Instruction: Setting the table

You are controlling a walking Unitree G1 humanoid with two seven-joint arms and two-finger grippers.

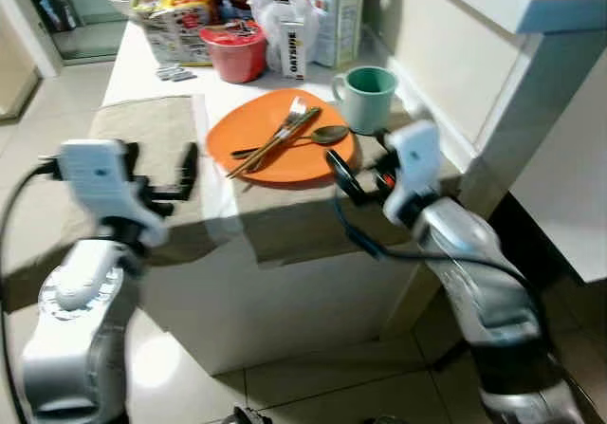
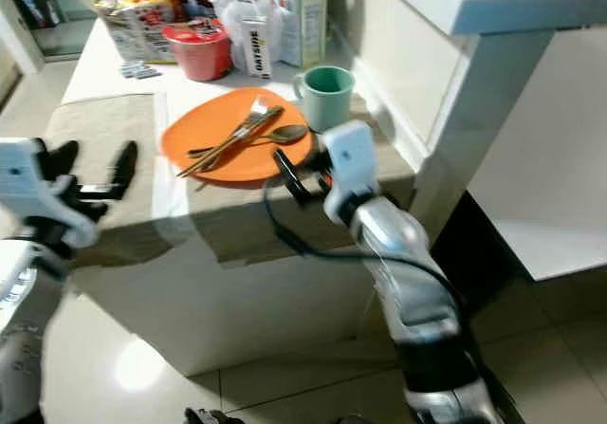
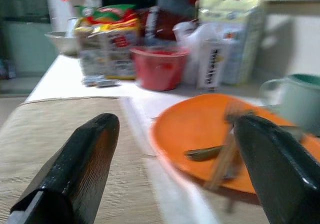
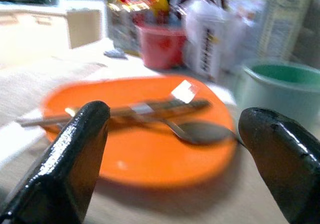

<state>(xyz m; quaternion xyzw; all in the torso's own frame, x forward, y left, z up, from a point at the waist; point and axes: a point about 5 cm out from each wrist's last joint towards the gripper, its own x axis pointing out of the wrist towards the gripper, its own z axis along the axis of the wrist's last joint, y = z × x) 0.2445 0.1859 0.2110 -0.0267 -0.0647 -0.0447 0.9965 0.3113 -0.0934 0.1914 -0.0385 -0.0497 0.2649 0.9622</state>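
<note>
Your right gripper [image 1: 353, 179] hovers at the near edge of the one orange plate [image 1: 275, 154], fingers spread wide and holding nothing. Your left gripper [image 1: 185, 173] hangs over the beige placemat [image 1: 152, 139] to the plate's left, also splayed open and empty. On the plate lie one fork [image 1: 292, 116], one spoon [image 1: 318, 137] and a pair of chopsticks [image 1: 270, 144] — all bunched together across its middle. One green mug [image 1: 365, 97] stands just beside the plate's far right rim. Farther back on the white table [image 1: 133, 68] you have one red bowl [image 1: 234, 52], one snack bag [image 1: 171, 11] and one carton [image 1: 327, 7] — the rest is too blurred to count.
</note>
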